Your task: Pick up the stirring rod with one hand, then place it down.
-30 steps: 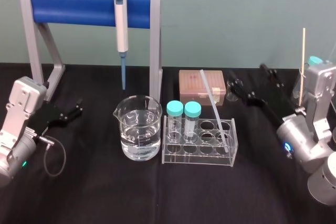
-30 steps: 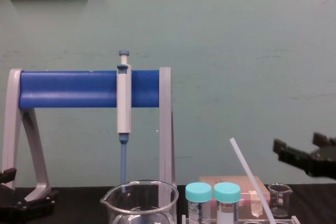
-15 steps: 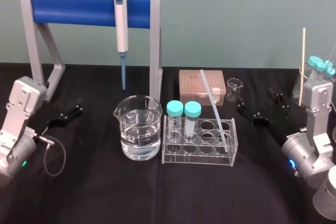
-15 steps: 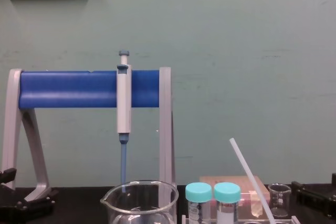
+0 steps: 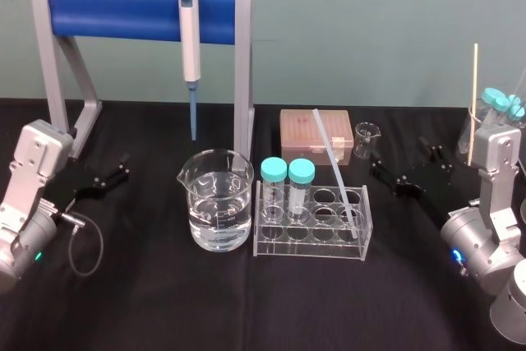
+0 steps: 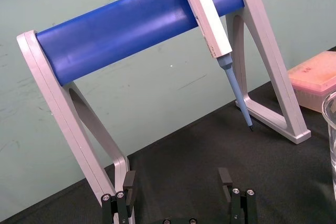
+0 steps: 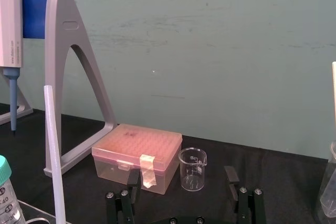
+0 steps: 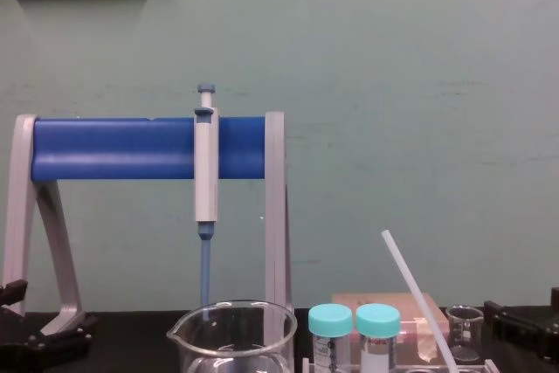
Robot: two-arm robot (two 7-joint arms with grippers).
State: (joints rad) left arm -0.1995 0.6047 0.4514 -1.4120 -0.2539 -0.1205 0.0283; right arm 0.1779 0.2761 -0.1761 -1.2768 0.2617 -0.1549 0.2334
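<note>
One straight translucent stirring rod, seemingly in clear rack | right gripper near

Stirring rod in rack, beaker left, box behind

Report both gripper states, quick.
Left gripper: open, empty, near the pipette stand.
Right gripper: open, empty, facing the small beaker.
</note>
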